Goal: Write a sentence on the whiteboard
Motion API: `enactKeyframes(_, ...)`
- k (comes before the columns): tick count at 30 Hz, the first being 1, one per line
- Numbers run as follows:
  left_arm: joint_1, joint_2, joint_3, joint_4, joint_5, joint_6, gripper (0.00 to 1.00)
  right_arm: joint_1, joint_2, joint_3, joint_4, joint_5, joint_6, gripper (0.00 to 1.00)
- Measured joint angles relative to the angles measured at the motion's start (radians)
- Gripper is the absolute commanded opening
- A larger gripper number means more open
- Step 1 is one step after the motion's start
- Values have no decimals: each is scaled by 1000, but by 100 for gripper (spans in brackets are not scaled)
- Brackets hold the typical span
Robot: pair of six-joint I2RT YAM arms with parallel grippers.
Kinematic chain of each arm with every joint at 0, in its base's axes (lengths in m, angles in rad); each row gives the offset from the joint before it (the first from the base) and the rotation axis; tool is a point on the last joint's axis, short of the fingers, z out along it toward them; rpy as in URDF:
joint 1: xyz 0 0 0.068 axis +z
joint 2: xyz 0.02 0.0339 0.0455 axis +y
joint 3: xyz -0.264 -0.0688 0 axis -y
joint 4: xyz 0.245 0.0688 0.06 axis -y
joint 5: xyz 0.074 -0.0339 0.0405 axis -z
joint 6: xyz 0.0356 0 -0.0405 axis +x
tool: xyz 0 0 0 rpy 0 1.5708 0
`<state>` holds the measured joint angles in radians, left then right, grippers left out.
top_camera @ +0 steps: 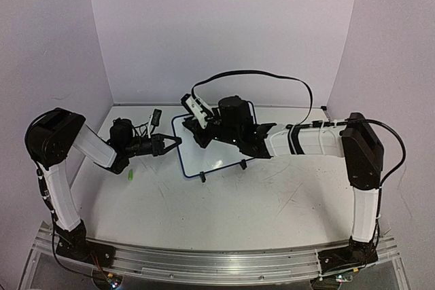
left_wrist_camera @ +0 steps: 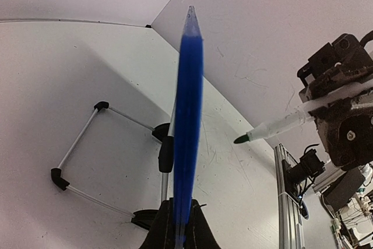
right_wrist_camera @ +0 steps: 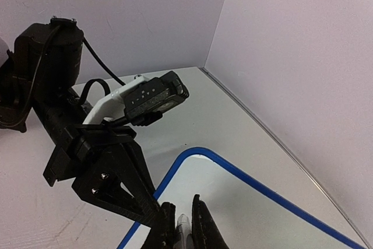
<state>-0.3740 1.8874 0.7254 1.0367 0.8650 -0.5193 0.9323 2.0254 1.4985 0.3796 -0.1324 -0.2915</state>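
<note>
The whiteboard (top_camera: 219, 153), white with a blue frame, stands tilted on two black clip feet (top_camera: 202, 177) at the table's middle. My left gripper (top_camera: 175, 142) is shut on its left frame edge. In the left wrist view that edge (left_wrist_camera: 189, 97) runs straight up out of the closed jaws (left_wrist_camera: 178, 205). My right gripper (top_camera: 200, 138) hovers over the board's upper left, shut on a white pen (left_wrist_camera: 280, 125) with a bare green tip (left_wrist_camera: 240, 139). In the right wrist view the pen (right_wrist_camera: 184, 227) sits between the fingers above the board (right_wrist_camera: 250, 208). No sentence shows on the board's visible surface.
A small green cap (top_camera: 129, 176) lies on the table left of the board, below my left arm. A black cable (top_camera: 272, 76) loops above my right wrist. The enclosure's walls stand behind and to both sides, and a metal rail (top_camera: 217, 263) runs along the near edge.
</note>
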Motion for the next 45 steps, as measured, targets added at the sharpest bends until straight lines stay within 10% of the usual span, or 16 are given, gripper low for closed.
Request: enactKeyframes(45,2,0,-2,-16,-4,59,0,27,69,94,46,169,-26,0)
